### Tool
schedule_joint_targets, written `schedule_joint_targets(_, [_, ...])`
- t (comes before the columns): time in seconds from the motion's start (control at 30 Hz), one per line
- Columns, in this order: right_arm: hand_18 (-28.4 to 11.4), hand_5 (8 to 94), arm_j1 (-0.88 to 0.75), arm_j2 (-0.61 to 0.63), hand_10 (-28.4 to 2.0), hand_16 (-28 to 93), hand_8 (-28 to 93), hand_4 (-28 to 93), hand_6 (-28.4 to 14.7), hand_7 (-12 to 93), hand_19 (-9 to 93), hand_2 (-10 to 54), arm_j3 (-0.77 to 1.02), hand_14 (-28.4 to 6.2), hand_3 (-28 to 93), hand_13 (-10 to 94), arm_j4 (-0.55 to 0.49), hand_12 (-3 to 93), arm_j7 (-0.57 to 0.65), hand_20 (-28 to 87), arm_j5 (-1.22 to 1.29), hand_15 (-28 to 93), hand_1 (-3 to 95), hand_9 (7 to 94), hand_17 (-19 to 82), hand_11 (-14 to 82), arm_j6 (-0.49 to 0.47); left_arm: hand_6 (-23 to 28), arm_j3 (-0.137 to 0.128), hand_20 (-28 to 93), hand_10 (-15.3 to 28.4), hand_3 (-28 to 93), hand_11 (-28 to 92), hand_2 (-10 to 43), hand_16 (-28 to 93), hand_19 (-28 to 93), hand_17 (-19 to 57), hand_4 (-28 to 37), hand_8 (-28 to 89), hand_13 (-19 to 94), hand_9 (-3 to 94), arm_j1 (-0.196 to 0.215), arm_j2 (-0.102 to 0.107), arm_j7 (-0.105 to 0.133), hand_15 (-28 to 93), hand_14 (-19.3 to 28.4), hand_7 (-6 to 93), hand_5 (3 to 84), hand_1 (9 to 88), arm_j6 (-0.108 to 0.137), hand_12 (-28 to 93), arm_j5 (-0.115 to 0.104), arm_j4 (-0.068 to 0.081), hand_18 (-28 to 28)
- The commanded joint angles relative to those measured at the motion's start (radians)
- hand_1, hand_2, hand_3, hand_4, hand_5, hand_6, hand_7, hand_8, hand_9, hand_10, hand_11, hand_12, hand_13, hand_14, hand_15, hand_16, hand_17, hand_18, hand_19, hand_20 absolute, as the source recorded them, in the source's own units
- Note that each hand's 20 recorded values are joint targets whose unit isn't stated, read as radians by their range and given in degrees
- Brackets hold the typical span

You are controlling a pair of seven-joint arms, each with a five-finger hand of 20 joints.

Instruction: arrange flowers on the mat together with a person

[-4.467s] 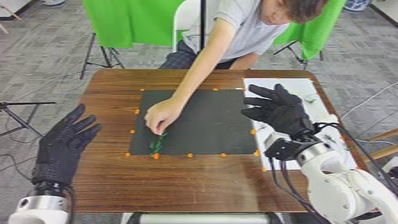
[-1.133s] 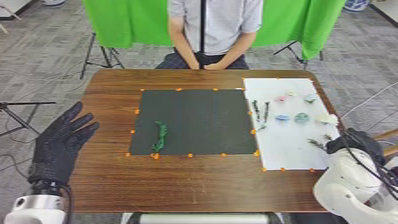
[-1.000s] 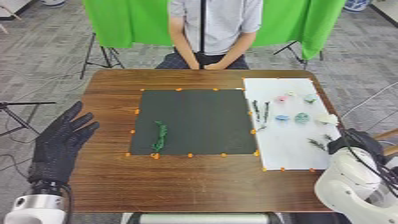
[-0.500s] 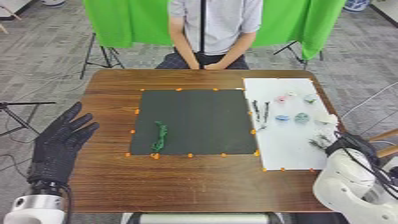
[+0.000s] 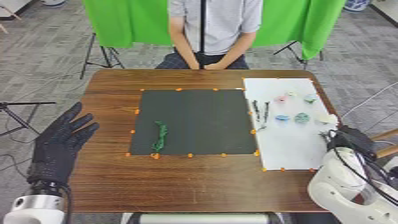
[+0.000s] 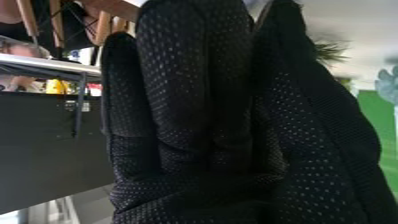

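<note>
The black mat has one green sprig lying near its left side. On the white sheet are two thin dark stems, a blue flower, a pale green leaf piece, a white flower and a pink flower. My right hand is low at the sheet's right edge and partly hides a sprig there. In the right wrist view my right hand has curled fingers, with sprig leaves behind the thumb. My left hand is open at the table's left edge.
Beyond the far table edge a person sits with both hands together, off the flowers. Small orange tabs mark the borders of the mat and sheet. Cables run along my right arm.
The person's hand has left the green sprig on the mat and withdrawn. My right hand has gone from above the sheet to its right edge, lately shifting slightly farther over the sprig there.
</note>
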Motion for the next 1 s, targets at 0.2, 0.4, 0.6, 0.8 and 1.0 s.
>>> schedule_joint_targets(0.2, [-17.9, 90.1, -0.003, 0.023, -9.2, 20, -1, -28, 1.9, 14, 93, -9.5, 0.043, -4.9, 56, 89, -0.152, 17.2, -0.017, -7, -0.123, 47, 61.0, 93.7, 50, 27.3, 0.033, 6.7, -0.023, 14, 16.1, 76, 21, 8.4, -6, 38, -8.9, -23.4, -9, 20, 30.9, 0.033, 0.01, 0.003, 45, 21.9, 10.3, 33.6, 21.5, 0.007, 11, -0.009, -0.007, 17.4])
schedule_joint_targets(0.4, [-18.7, 90.9, 0.107, -0.001, -9.2, 21, 0, -28, 2.4, 14, 93, -9.5, -0.008, -5.6, 57, 90, -0.222, 16.5, -0.052, -5, -0.148, 47, 60.0, 93.7, 50, 29.4, 0.047, 6.7, -0.028, 14, 16.1, 76, 21, 8.5, -6, 38, -8.9, -23.3, -9, 20, 30.9, 0.045, 0.027, 0.021, 45, 21.9, 10.3, 33.5, 21.6, 0.017, 11, -0.023, -0.01, 17.4])
schedule_joint_targets(0.6, [-19.6, 91.0, 0.355, -0.09, -9.4, 21, 0, -28, 2.1, 14, 93, -9.5, -0.22, -5.8, 59, 90, -0.236, 16.2, -0.112, -2, -0.13, 47, 59.2, 93.7, 49, 30.3, 0.036, 6.7, -0.046, 14, 16.1, 76, 21, 8.5, -6, 38, -8.9, -23.3, -9, 20, 30.9, 0.043, 0.014, -0.004, 45, 22.0, 10.3, 33.5, 21.6, 0.01, 11, -0.005, -0.016, 17.4])
schedule_joint_targets(0.8, [-20.2, 91.0, 0.583, -0.255, -9.4, 22, 0, -28, 1.9, 14, 93, -9.5, -0.455, -6.1, 59, 90, -0.148, 15.9, -0.17, 0, -0.088, 47, 58.8, 93.7, 49, 30.5, 0.043, 6.7, -0.043, 14, 16.1, 76, 21, 8.5, -6, 38, -8.9, -23.2, -9, 20, 30.9, 0.027, 0.003, -0.036, 45, 22.0, 10.4, 33.5, 21.6, 0.006, 11, 0.013, -0.019, 17.3])
schedule_joint_targets(1.0, [-20.7, 91.0, 0.627, -0.413, -9.3, 22, 0, -28, 2.0, 14, 93, -9.5, -0.524, -6.1, 61, 90, -0.041, 15.8, -0.206, 0, -0.025, 47, 58.1, 93.7, 48, 31.2, 0.016, 6.6, -0.013, 15, 16.1, 76, 21, 8.6, -6, 38, -8.9, -23.0, -9, 20, 31.0, -0.009, 0.002, -0.072, 45, 22.0, 10.5, 33.5, 21.6, -0.004, 11, 0.031, -0.015, 17.3])
